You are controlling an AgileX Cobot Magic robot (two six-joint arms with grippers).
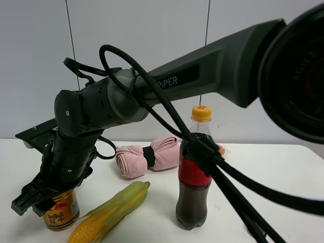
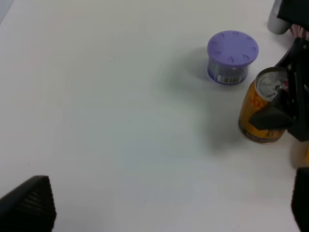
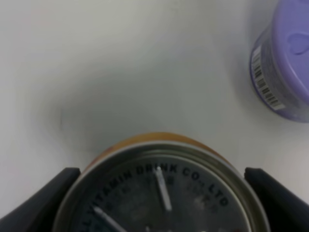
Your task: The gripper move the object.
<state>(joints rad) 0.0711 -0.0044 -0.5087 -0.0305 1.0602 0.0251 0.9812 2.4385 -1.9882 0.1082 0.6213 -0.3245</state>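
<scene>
The right gripper's jaws straddle the object, upright on the bench just beside the corn cob. I cannot tell whether they grip it, and the move itself looks undone. The left gripper's jaws gape wide and empty; the bench is plain white, with a pale panelled wall beyond the corn cob.

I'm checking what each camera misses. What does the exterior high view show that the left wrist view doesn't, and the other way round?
Only the exterior high view plainly shows the cola bottle, pink towel and corn cob; the left wrist view has just unreadable slivers at its edge. Only the left wrist view shows the purple-lidded tub near the gold can, and the left gripper, open, above the white table. Both show the gold can upright on the table with the right gripper at it.
</scene>
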